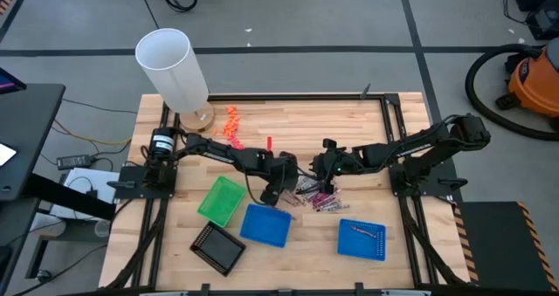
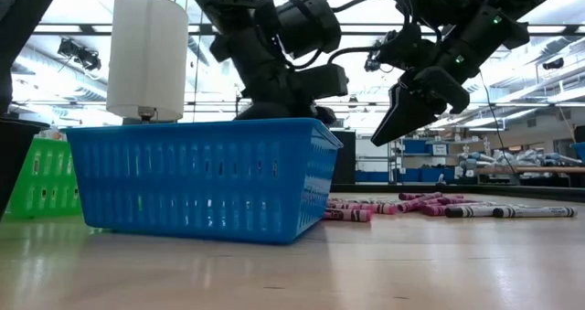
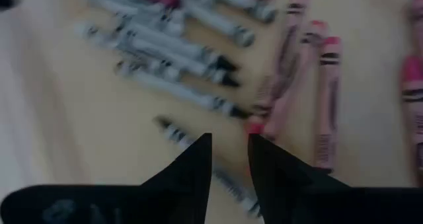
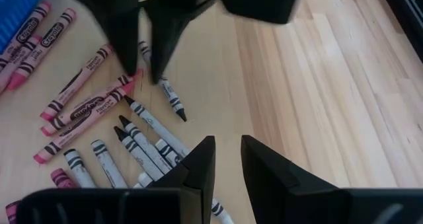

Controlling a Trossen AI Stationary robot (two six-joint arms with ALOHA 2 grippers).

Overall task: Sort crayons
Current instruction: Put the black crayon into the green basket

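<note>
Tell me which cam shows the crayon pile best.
Right wrist view: the crayons lie sharp, pink and grey ones separable, with the left gripper over them. Left wrist view shows them blurred past its own fingers. High view shows a small cluster. Low view shows them edge-on, partly behind the blue basket.

The crayons (image 1: 316,195) lie in a loose heap at the middle of the bench (image 1: 349,130), between the two arms. The left gripper (image 1: 282,191) hangs at the heap's left edge, the right gripper (image 1: 321,171) just behind it. In front of the heap, one tray (image 1: 265,225) sits to the left and another (image 1: 362,240) to the right, with crayons inside.
</note>
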